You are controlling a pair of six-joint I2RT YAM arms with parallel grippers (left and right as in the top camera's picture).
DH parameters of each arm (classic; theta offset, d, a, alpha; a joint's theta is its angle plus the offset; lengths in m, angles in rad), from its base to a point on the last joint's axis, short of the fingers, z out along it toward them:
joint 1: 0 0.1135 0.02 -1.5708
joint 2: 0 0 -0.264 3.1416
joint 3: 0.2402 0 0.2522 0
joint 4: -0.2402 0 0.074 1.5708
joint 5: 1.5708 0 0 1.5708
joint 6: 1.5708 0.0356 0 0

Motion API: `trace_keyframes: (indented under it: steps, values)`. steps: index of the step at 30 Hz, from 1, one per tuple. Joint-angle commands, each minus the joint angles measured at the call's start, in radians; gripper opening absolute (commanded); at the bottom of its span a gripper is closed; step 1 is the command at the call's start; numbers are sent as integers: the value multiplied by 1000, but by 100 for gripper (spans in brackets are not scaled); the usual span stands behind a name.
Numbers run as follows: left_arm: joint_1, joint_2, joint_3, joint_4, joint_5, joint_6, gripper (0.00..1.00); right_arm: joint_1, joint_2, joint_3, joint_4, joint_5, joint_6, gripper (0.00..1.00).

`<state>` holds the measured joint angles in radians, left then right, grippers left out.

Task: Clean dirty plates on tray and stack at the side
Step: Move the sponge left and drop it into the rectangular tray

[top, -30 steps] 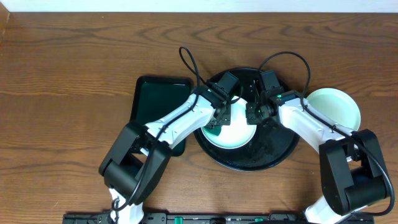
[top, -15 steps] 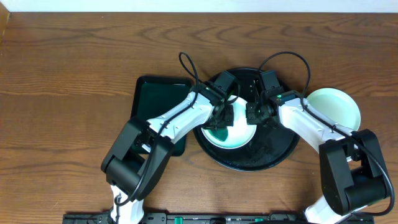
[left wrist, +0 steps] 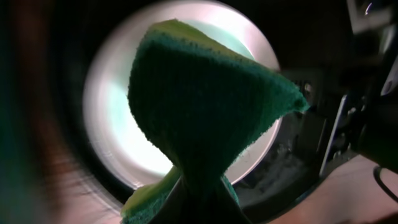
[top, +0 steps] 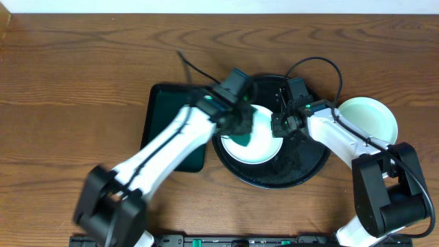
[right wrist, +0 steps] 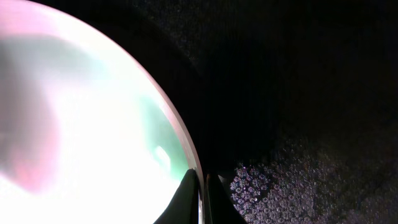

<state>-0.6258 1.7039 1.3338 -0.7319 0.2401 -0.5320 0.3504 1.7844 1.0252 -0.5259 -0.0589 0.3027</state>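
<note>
In the right wrist view, the right gripper has its fingers closed to a thin slit on the rim of the pale mint-green plate. One finger is on the inside of the lip and the other on the outside, over the black tray. From overhead, that pinch sits at the plate's 3 o'clock edge, so the plate is pinned from the right.

The left gripper is clamped tight on a folded green sponge. The sponge fans out over the plate's 9 to 10 o'clock part. The left wrist view does not show whether it is touching the plate.

The plate lies in the tray's 8 to 9 o'clock part, directly under the sponge. A round plate has no long axis to line up with. The left gripper is lifting the sponge up and away from the plate.

A dark rectangular tray lies just beside the black tray at 9 o'clock. At 3 o'clock, off the tray, a second mint-green plate rests on the wooden table. The right arm is nearer that spot.
</note>
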Motion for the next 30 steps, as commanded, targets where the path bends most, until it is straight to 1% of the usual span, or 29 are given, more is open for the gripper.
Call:
trace_keyframes:
  steps: [1,3,4,6,10,14,19,30]
  values:
    - [97,-59,5,-73,-86,91,8,11,-17,-5,6,-55,3,1]
    - [156,-66,5,-124,-104,107,8,11,-17,-5,6,-55,3,1]
    - [214,-63,5,-165,-103,137,8,11,-17,-5,6,-55,3,1]
    - [273,-57,5,-202,-103,171,8,11,-17,-5,6,-55,3,1]
    - [362,-56,4,-240,-104,230,8,11,-17,-5,6,-55,3,1]
    - [424,-56,-11,-244,-163,236,8,11,-17,-5,7,-55,3,1]
    - [462,-56,-47,-211,-179,236,8,11,-17,-5,7,-54,3,1]
    - [464,-56,-179,-46,-182,236,8,11,-17,-5,7,-55,3,1]
